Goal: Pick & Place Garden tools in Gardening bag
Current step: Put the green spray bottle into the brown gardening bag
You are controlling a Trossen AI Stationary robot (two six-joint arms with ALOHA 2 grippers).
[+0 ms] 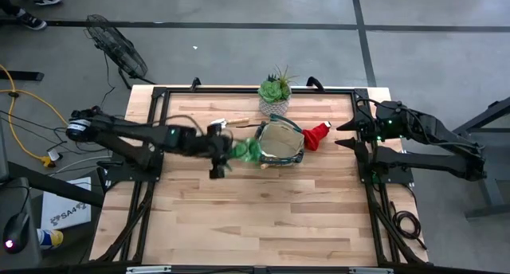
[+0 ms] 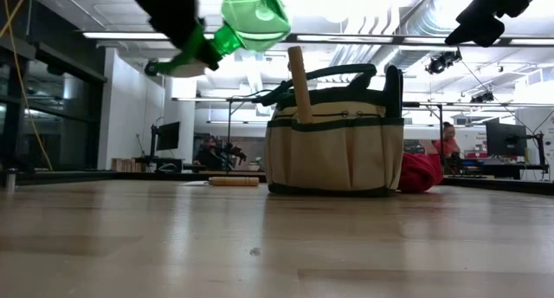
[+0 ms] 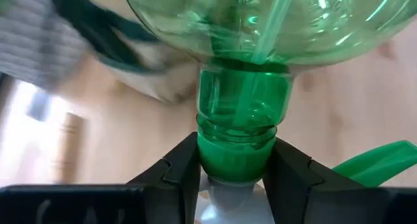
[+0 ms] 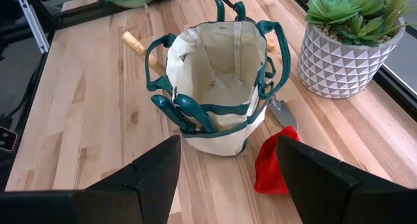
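Observation:
My left gripper (image 1: 225,150) is shut on the green spray bottle (image 1: 247,150), held in the air just left of the khaki gardening bag (image 1: 280,142). In the low view the bottle (image 2: 251,16) is well above the table, its round body toward the bag (image 2: 333,142). A wooden handle (image 2: 299,86) sticks up from a pocket on the bag's outside. A wooden-handled tool (image 1: 239,121) lies beyond the bag. The red cone-shaped piece (image 1: 316,135) lies against the bag's right side. My right gripper (image 4: 228,178) is open and empty at the table's right, above the table. My left gripper pinches the spray bottle by its green screw collar (image 3: 233,155), just below the neck, between its two fingers (image 3: 179,175). The fingers come slanting down from the table's left. The bottle is lifted clear, lying tilted with its body toward the bag and its green trigger (image 3: 378,162) off to one side.
A succulent in a white patterned pot (image 1: 275,93) stands at the far edge behind the bag. A dark metal frame (image 1: 155,131) runs around the table sides. The wide near half of the wooden table (image 1: 255,218) holds nothing.

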